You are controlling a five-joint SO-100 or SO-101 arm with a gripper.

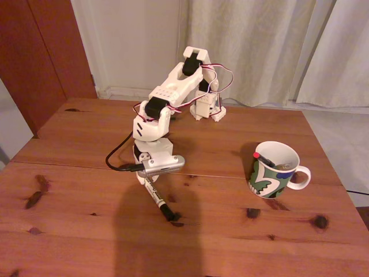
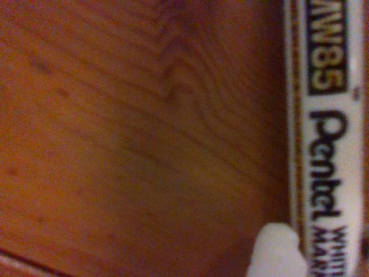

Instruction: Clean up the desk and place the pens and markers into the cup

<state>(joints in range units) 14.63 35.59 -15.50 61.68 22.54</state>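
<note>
A white marker [image 1: 157, 198] with a black cap is at my gripper, cap end toward the front. My gripper [image 1: 145, 178] is lowered over its white back end. In the wrist view the marker [image 2: 326, 144] with black printed text runs down the right edge, and one white fingertip [image 2: 277, 251] sits against its left side. The other finger is out of frame, so the grip is unclear. The cup [image 1: 270, 179], white with a green and dark pattern, stands to the right. A black pen with a red end [image 1: 262, 159] leans inside it, beside a bluish pen tip [image 1: 285, 168].
The arm's base [image 1: 207, 108] stands at the back of the desk, and a black cable [image 1: 115, 154] loops off the wrist to the left. Curtains and a wall lie behind. The desk's right edge runs close past the cup's handle [image 1: 304, 178].
</note>
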